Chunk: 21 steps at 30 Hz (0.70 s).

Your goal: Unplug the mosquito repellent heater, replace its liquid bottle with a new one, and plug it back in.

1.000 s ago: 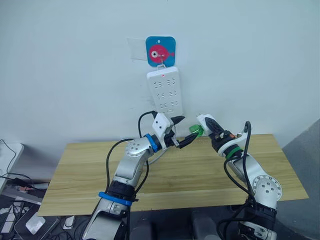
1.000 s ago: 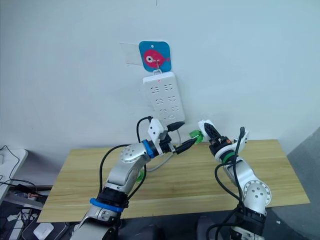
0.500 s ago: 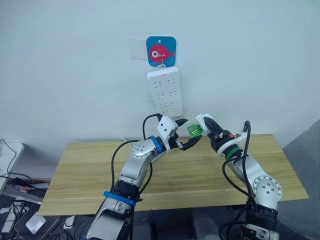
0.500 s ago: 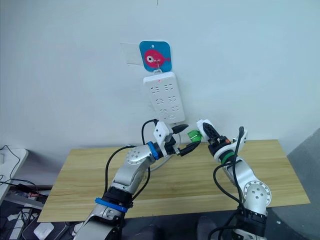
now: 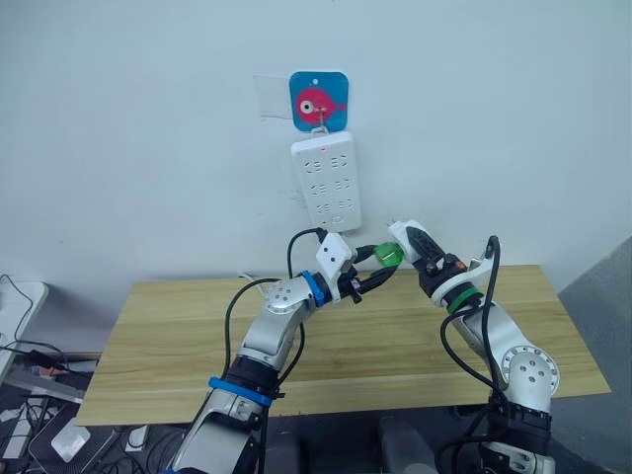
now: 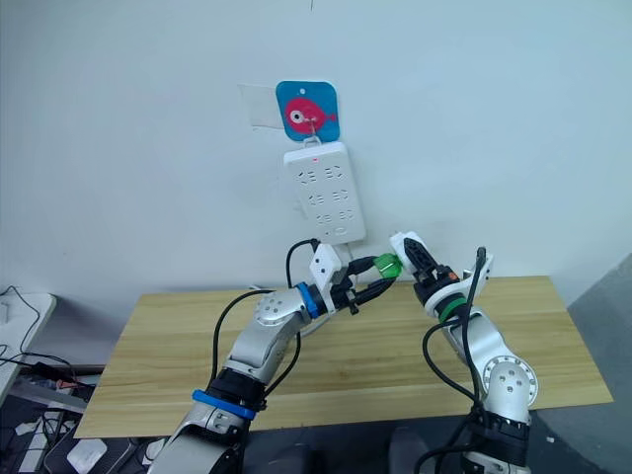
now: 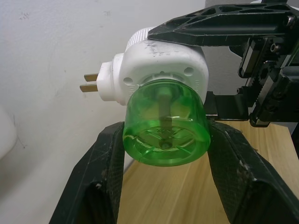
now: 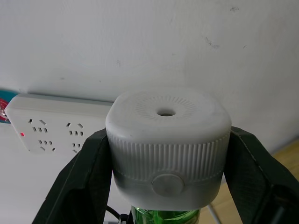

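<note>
My right gripper (image 5: 413, 243) is shut on the white mosquito repellent heater (image 5: 402, 235), holding it in the air above the table's back edge, below the power strip. In the right wrist view the heater's vent disc (image 8: 164, 112) faces the camera, between that gripper's black fingers (image 8: 79, 186). A green liquid bottle (image 5: 385, 255) sticks out of the heater towards my left gripper (image 5: 372, 267). In the left wrist view that gripper's fingers (image 7: 105, 177) press both sides of the bottle (image 7: 163, 126). The heater's two metal prongs (image 7: 88, 82) are bare and point at the wall.
A long white power strip (image 5: 326, 184) with a red light hangs on the wall from a blue plate with a pink fish (image 5: 318, 101). Its cable drops behind my left arm. The wooden table (image 5: 178, 336) lies below both arms. Cables and clutter (image 5: 30, 395) lie on the floor at the left.
My left gripper has moved right and down to the green bottle, and its fingers have come in around it. The right gripper with the heater has hardly moved.
</note>
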{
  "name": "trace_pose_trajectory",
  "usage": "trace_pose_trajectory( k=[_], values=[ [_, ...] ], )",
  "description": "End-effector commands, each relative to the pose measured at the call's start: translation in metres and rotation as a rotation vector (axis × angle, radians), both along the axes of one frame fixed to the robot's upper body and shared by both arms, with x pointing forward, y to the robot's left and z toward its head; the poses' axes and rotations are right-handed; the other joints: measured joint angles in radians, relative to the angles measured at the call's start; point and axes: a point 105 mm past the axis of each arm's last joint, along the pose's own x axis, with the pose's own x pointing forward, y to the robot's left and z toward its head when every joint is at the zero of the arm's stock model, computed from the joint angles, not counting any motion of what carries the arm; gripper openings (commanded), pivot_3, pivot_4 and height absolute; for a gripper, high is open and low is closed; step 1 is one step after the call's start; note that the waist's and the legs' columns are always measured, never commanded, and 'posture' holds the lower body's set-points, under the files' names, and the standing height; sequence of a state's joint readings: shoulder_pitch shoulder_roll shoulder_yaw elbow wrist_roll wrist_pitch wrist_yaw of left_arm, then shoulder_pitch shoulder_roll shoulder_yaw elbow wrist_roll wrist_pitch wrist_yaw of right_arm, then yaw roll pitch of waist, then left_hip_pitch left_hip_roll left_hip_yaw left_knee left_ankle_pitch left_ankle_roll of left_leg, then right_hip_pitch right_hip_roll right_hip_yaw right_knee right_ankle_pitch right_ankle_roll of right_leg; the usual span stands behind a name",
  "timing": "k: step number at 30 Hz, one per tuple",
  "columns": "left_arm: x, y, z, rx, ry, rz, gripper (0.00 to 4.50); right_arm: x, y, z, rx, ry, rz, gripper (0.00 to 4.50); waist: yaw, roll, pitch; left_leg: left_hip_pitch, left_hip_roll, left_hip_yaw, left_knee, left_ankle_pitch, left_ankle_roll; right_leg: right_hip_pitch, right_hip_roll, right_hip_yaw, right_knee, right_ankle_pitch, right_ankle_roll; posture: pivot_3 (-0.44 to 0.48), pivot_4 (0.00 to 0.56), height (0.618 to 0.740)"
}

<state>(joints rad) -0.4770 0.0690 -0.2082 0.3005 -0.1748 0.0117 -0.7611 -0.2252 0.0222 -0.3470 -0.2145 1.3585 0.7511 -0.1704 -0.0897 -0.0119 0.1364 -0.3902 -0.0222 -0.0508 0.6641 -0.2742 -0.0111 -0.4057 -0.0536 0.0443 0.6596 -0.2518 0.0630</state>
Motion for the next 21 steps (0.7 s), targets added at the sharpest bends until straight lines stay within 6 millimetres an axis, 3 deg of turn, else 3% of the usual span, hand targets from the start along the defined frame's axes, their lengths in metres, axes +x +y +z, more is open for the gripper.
trace_pose_trajectory(
  k=[1, 7, 11, 21],
  values=[
    [0.004, 0.0, 0.012, -0.026, -0.04, 0.016, 2.24, -0.004, 0.009, 0.018, 0.026, -0.071, 0.041, 2.93, 0.0, 0.0, 0.0, 0.0, 0.0, 0.0, 0.0, 0.0, 0.0, 0.0, 0.0, 0.0, 0.0, 0.0, 0.0, -0.136, 0.12, 0.74],
    [0.005, 0.006, 0.014, -0.02, -0.063, 0.029, 2.24, -0.005, 0.012, 0.018, 0.015, -0.076, 0.062, 2.93, 0.0, 0.0, 0.0, 0.0, 0.0, 0.0, 0.0, 0.0, 0.0, 0.0, 0.0, 0.0, 0.0, 0.0, 0.0, -0.13, 0.119, 0.74],
    [0.0, 0.015, 0.015, -0.001, -0.093, 0.003, 2.24, -0.008, 0.014, 0.017, -0.011, -0.088, 0.137, 4.4, -0.001, 0.0, 0.0, 0.0, 0.0, 0.0, 0.0, 0.0, 0.0, 0.0, 0.0, 0.0, 0.0, 0.0, 0.0, -0.132, 0.118, 0.74],
    [-0.023, 0.043, 0.001, 0.157, -0.153, -0.19, 2.24, -0.021, -0.004, -0.005, -0.094, -0.016, 0.578, 4.46, 0.001, 0.0, 0.0, 0.0, 0.0, 0.0, 0.0, 0.0, 0.0, 0.0, 0.0, 0.0, 0.0, 0.0, 0.0, -0.116, 0.112, 0.74]
  ],
)
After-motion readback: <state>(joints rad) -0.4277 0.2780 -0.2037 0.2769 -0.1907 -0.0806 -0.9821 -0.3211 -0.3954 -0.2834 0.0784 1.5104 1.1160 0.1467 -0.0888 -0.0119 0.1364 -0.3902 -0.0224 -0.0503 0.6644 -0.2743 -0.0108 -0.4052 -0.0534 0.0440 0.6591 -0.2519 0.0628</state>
